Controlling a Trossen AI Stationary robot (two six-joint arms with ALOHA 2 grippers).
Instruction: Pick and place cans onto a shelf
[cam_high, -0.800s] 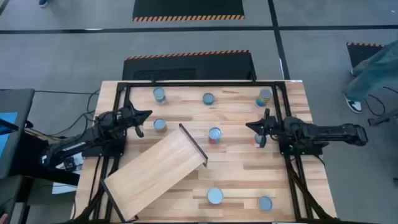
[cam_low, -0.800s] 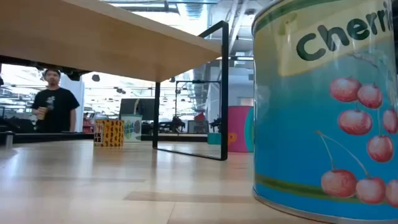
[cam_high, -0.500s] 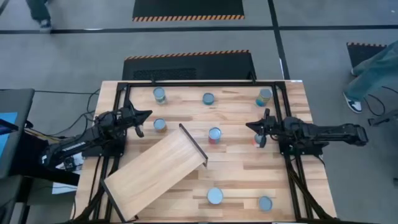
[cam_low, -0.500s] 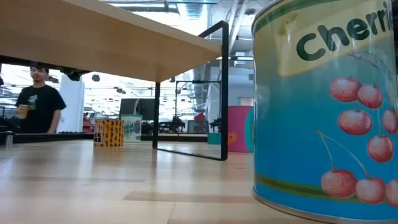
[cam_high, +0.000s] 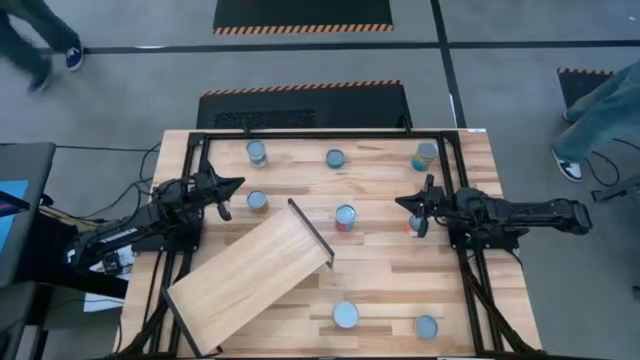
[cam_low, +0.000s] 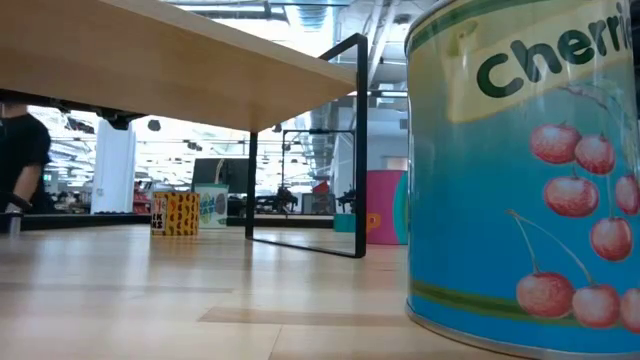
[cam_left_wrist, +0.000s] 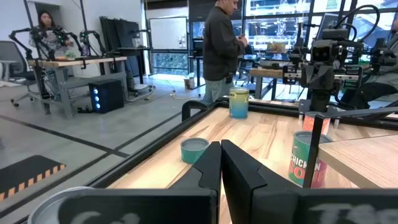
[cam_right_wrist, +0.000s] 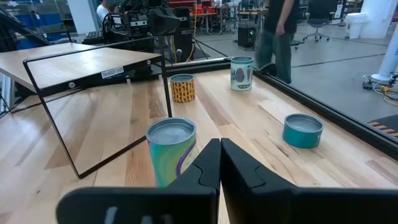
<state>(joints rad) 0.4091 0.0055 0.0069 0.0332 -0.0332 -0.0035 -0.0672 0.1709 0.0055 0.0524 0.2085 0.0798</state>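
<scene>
Both pincers, left gripper (cam_high: 228, 196) and right gripper (cam_high: 420, 214), are shut and empty; the shelf (cam_high: 252, 278) is bare, every can awaits, nearest at twelve o'clock (cam_right_wrist: 171, 152).

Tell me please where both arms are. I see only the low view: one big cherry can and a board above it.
Observer: The left tool hangs shut at the left side of the table, beside a low can.
Operator: And the right one?
Observer: The right tool is shut too and holds nothing; it faces a tall can.
Operator: Are any cans on the shelf?
Observer: None. The shelf holds nothing; all cans stand on the table.
</scene>
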